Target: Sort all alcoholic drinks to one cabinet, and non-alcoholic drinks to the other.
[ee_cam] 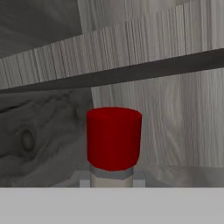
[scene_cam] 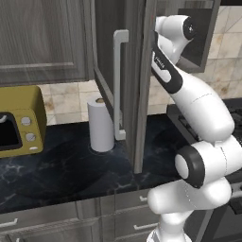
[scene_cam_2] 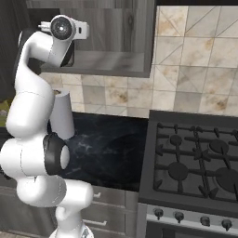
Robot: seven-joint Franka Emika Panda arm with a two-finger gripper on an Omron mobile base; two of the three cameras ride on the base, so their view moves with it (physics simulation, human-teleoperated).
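Red-capped bottle (ee_cam: 113, 142) | location: inside the open grey wood cabinet (ee_cam: 166, 127), close below its shelf (ee_cam: 131, 72) | gripper: closed together on the bottle below its cap | advice: lower until base seats, keep upright, then release.

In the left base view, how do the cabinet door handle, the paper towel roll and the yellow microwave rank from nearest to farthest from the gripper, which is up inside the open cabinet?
1. The cabinet door handle, on the open door just left of the arm's upper end.
2. The paper towel roll, standing on the counter below the handle.
3. The yellow microwave, at the far left of the counter.
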